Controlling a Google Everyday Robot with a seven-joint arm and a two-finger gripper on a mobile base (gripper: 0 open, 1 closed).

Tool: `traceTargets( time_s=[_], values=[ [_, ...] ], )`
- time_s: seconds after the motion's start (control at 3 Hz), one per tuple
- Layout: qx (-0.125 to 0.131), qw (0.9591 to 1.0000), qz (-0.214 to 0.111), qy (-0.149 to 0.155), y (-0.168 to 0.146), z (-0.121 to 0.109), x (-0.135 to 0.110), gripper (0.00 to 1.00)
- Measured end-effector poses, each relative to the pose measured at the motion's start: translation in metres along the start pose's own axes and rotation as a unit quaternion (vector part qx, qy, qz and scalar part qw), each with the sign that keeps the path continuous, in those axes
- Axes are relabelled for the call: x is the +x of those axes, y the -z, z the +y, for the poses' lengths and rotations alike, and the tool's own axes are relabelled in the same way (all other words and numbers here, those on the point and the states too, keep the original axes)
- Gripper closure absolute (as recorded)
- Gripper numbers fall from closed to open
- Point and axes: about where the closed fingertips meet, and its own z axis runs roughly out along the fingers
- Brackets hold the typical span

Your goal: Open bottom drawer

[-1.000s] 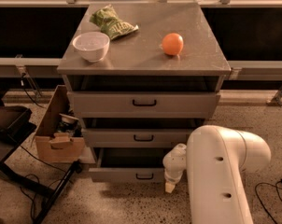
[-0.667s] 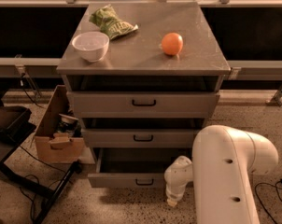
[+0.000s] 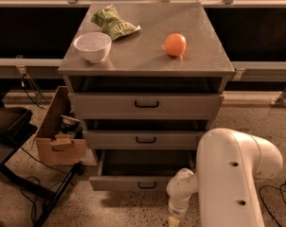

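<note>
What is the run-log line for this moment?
bottom drawer: pulled out, interior showing | gripper: low, right of drawer handle, apart from it | cabinet top: bowl, orange, green bag

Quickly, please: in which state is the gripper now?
Gripper: open or closed cannot be told; it hangs at the picture's lower edge, right of the black loop handle of the grey metal bottom drawer, which stands pulled out.

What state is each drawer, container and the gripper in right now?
Grey metal bottom drawer: pulled partly out.
Grey middle drawer: looks shut.
Grey top drawer: looks shut.
White round bowl: upright.
Brown cardboard box: open-topped.
Gripper: low, right of bottom drawer's handle, off it.
</note>
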Motion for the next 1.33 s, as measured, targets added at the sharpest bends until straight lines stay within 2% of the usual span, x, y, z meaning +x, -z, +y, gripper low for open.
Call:
traceTargets(
  time_s=[0.33,0.67,1.0,1.33],
  values=[
    [0.025,0.9995,-0.004,0.018,0.009,-0.006,-0.007,0.16],
    [0.107,0.9919,-0.034,0.06,0.062,-0.022,-0.041,0.0],
    [0.161,0.9793,-0.061,0.106,0.089,-0.044,-0.059,0.0],
    [0.201,0.9632,-0.08,0.159,0.096,-0.077,-0.076,0.0]
  ],
)
